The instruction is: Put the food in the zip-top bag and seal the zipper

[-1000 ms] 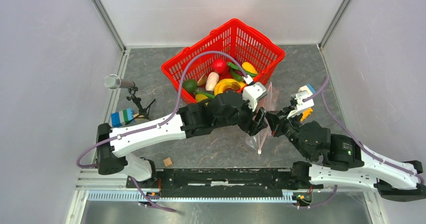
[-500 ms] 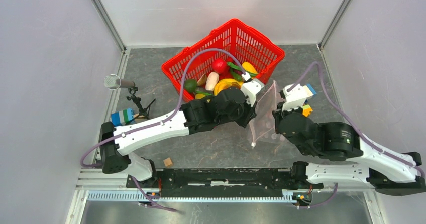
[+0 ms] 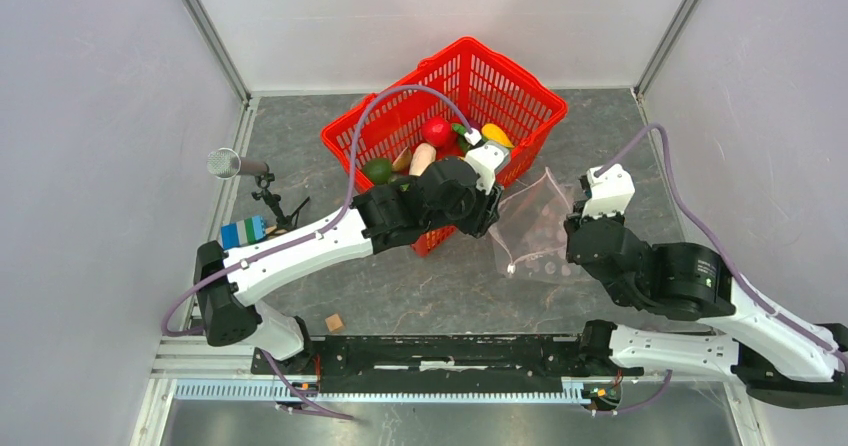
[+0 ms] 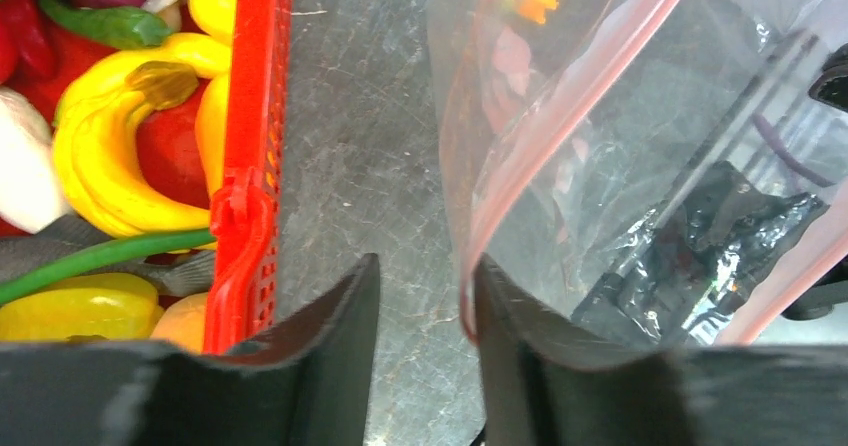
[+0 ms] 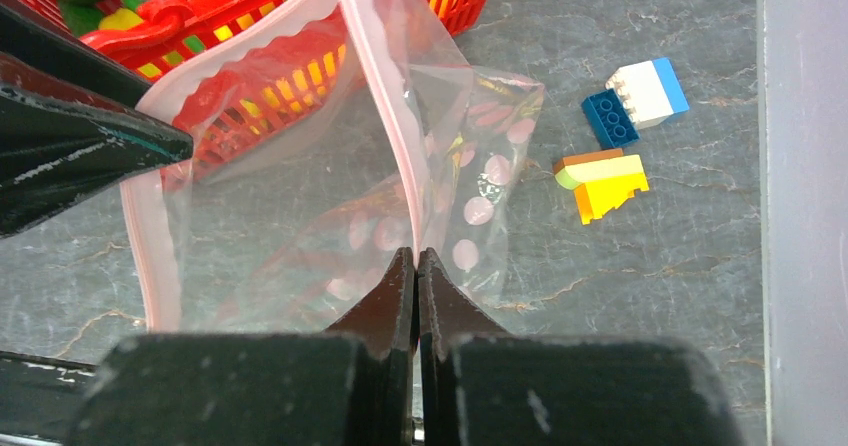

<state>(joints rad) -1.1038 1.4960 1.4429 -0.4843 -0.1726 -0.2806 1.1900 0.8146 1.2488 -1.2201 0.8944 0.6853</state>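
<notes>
1. At the far left of the tabletop (image 3: 420, 286), a stack of blue, green and white bricks (image 3: 243, 233) was seen. A small wooden cube (image 3: 334, 322) lay nearer the arm bases.
2. The red basket (image 3: 490, 76) was set at the back centre. The food (image 3: 436, 131) was seen lying inside it, with red, yellow, green and white pieces among it.
3. The left tool (image 4: 425, 286) was held well above the tabletop between the basket's wall and the bag. Its fingers were spread, bare tabletop was seen in the gap, and nothing was pinched. The bag's pink rim was seen just beside its right finger; whether the two touched could not be told.
4. The zip-top bag (image 3: 535, 231) was seen just right of the basket, between the two tools, with its mouth parted and turned toward the basket.
5. The right tool (image 5: 415, 261) was pressed together, and the zipper (image 5: 375, 96) was pinched between its fingertips.
6. To the right of the bag, blue and white bricks (image 5: 637, 101) and a yellow-orange piece (image 5: 605, 181) were seen lying on the tabletop, apart from the bag.
</notes>
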